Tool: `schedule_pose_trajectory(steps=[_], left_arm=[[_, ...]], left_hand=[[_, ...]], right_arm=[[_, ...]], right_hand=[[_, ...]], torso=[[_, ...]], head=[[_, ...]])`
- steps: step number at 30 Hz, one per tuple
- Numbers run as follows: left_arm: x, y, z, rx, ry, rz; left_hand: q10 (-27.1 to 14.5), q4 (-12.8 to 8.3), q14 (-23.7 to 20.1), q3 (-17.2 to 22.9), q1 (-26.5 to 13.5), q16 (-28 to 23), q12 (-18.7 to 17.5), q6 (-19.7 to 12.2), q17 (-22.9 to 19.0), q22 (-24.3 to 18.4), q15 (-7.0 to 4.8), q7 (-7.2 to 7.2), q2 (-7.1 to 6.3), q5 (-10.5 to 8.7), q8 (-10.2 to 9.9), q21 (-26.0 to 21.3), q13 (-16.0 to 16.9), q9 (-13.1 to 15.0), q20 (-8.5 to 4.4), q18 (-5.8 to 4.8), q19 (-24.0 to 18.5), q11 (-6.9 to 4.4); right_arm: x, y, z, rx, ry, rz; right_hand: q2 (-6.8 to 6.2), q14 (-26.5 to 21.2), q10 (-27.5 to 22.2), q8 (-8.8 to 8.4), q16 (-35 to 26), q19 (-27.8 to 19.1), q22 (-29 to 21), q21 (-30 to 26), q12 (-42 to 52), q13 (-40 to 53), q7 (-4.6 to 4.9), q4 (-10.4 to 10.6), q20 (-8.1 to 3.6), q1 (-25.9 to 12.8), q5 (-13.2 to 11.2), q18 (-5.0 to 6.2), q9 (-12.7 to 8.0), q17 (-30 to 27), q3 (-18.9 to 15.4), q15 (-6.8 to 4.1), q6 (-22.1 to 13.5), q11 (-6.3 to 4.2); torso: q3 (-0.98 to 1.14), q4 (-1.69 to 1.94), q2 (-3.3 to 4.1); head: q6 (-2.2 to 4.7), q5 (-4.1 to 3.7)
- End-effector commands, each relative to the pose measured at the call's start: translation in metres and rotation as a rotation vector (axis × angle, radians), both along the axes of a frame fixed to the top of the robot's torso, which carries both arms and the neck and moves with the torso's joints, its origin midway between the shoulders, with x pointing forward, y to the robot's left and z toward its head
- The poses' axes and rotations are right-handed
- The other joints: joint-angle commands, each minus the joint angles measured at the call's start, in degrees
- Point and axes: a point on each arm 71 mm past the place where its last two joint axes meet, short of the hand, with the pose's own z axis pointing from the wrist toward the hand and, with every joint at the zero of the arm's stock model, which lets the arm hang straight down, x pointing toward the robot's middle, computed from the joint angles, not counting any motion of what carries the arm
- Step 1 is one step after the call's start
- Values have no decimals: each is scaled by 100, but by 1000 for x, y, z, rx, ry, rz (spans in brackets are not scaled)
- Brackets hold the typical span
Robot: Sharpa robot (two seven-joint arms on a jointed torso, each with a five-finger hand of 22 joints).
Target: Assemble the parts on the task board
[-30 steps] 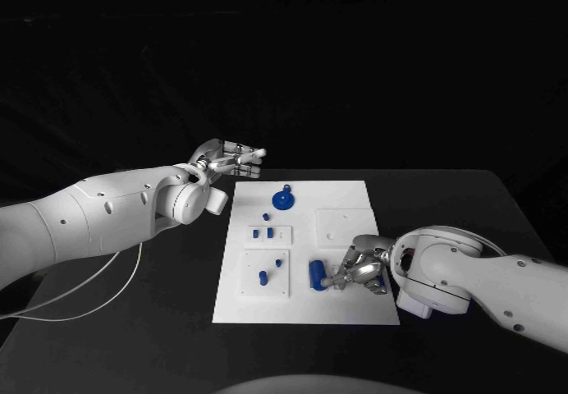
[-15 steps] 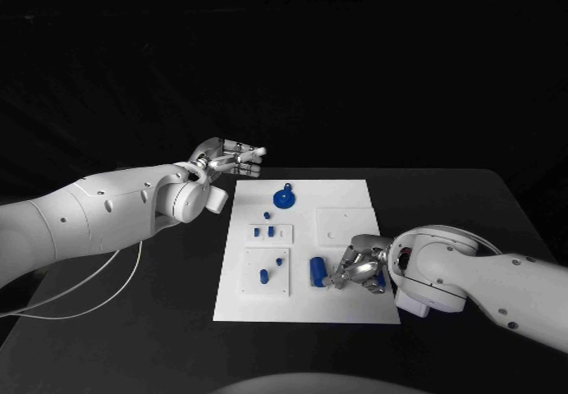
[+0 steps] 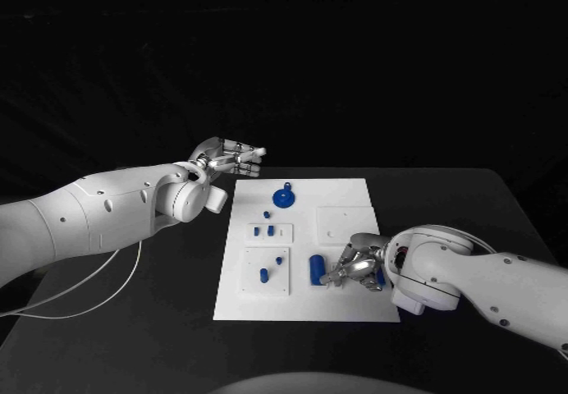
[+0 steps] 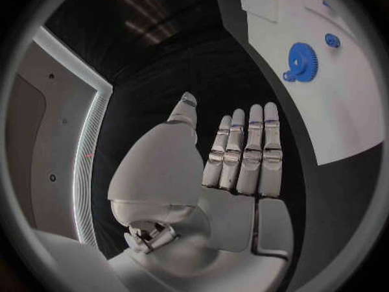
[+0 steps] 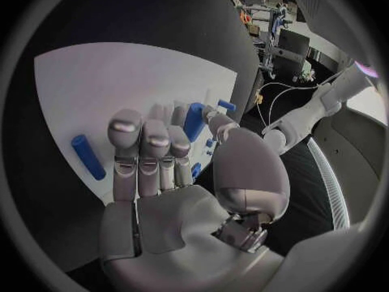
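Note:
The white task board [image 3: 343, 195] lies in the middle of the table. On it are a blue gear [image 3: 283, 198] [image 4: 301, 60] at the far end, two small white plates with blue pegs [image 3: 270, 232] [image 3: 267, 272], and a blue cylinder [image 3: 318, 268] [image 5: 194, 121]. My right hand [image 3: 359, 268] [image 5: 154, 169] is low over the board, right beside the cylinder. Its fingers are curled, with the cylinder between fingertips and thumb; whether they grip it I cannot tell. A second blue cylinder [image 5: 87, 156] lies on the other side of this hand. My left hand [image 3: 232, 157] [image 4: 235, 169] hovers past the board's far left corner, fingers straight, holding nothing.
A square white plate [image 3: 345, 223] sits on the board just beyond my right hand. A small blue piece [image 3: 268, 216] lies near the gear. A white cable [image 3: 107, 287] hangs from my left arm over the table's left side.
My right hand has crept slightly toward the board's far end, and the blue cylinder beside it has shifted the same way. The left hand has stayed in place.

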Motion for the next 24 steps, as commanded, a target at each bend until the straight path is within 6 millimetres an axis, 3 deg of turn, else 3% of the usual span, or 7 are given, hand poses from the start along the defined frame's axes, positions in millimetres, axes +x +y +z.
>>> schedule_pose_trajectory(steps=[1, 12, 24], left_arm=[[0, -2, 0, 3, -1, -17], [-1, -2, 0, 6, 3, -17], [-1, -2, 0, 8, 7, -18]], left_hand=[[-38, -53, -34, 0, -7, -22, 17, 4, 8, -6, 15, 29, 65, 29, -17, 24, 4, 1, 4, -82, -52, -15], [-43, -165, -31, 21, -12, -22, 17, 7, 9, -8, 14, 34, 119, 44, -17, 26, 4, 1, 4, -80, -54, -14], [-47, -204, -31, 16, -20, -22, 17, 11, 10, -8, 15, 37, 143, 50, -16, 30, 4, 1, 3, -79, -51, -14]], right_arm=[[0, -2, -2, -34, 12, 28], [0, -1, -5, -53, 22, 46], [1, 1, -11, -45, 5, 17]], right_hand=[[-14, -13, -27, -28, 5, 313, -8, -2, -54, -18, -25, -66, -36, 63, 116, -75, -40, -9, -51, -24, -31, 0], [43, -13, -33, -27, -16, 316, -8, -55, -78, -40, -26, -239, -37, 167, 202, -77, -152, -6, -238, -24, -26, -2], [14, -8, -6, -25, -13, 320, -6, -42, -40, -22, -29, -69, -40, 121, 89, -75, -117, -2, -258, -28, 10, -5]], torso=[[3, -5, -2], [3, -6, -1], [4, 7, 2]], head=[[-4, -2], [-15, -6], [-15, 1]])
